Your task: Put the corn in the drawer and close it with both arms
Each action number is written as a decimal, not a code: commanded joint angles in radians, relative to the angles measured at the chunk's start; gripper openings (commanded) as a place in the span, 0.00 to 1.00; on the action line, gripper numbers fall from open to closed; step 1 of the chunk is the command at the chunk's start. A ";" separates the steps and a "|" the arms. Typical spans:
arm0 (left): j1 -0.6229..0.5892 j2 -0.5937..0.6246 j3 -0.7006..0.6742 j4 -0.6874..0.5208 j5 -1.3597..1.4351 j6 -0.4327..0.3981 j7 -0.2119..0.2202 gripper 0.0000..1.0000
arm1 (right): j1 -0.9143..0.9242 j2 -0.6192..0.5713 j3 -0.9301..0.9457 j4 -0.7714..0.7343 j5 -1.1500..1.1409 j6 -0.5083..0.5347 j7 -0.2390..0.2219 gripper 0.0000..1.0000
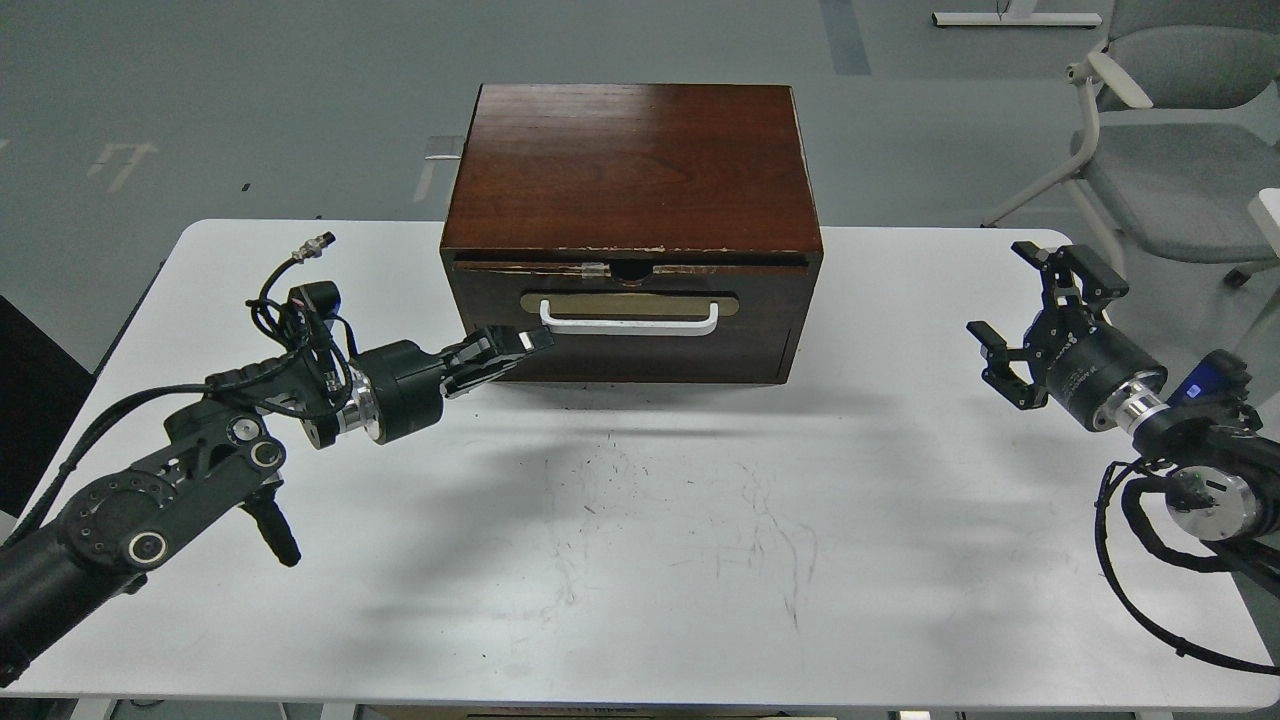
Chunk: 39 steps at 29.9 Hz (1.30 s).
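Note:
The drawer [630,285] sits nearly pushed in, its dark front still slightly out from the dark wood box [630,170], its white bar handle [628,322] across the tan plate. The corn is out of view. My left gripper [528,343] is shut, its tip touching the drawer front at the handle's left end. My right gripper [1035,300] is open and empty, above the table well to the right of the box.
The white table [640,560] has scuff marks in the middle. A grey chair [1170,130] stands off the back right corner. The box's lower plain panel [640,365] sits under the drawer.

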 commanded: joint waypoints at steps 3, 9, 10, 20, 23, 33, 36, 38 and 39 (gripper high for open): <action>-0.012 -0.014 0.000 0.021 0.000 0.000 0.000 0.00 | 0.000 -0.002 0.000 0.000 0.000 -0.001 0.000 1.00; -0.021 -0.016 0.004 0.028 0.000 -0.003 -0.001 0.00 | 0.000 -0.002 0.000 0.000 0.000 -0.001 0.000 1.00; -0.021 -0.016 0.006 0.028 0.000 -0.003 -0.003 0.00 | 0.000 -0.002 0.001 0.000 0.000 -0.001 0.000 1.00; 0.019 0.052 0.017 -0.064 -0.060 -0.109 -0.052 0.00 | 0.000 -0.002 0.001 0.000 0.000 0.000 0.000 1.00; 0.034 0.104 0.012 -0.133 -0.147 -0.109 -0.089 0.01 | 0.000 -0.002 0.005 0.000 0.000 0.000 0.000 1.00; 0.051 0.242 -0.052 -0.182 -0.641 -0.109 -0.145 1.00 | 0.012 0.029 0.009 -0.002 0.000 -0.009 0.000 1.00; 0.083 0.248 -0.092 -0.142 -0.730 -0.109 -0.158 1.00 | 0.014 0.043 0.012 -0.002 0.000 -0.009 0.000 1.00; 0.099 0.245 -0.098 -0.114 -0.759 -0.109 -0.158 1.00 | 0.009 0.044 0.034 -0.002 0.000 -0.009 0.000 1.00; 0.117 0.242 -0.100 -0.093 -0.770 -0.109 -0.158 1.00 | 0.005 0.044 0.049 -0.003 0.000 -0.009 0.000 1.00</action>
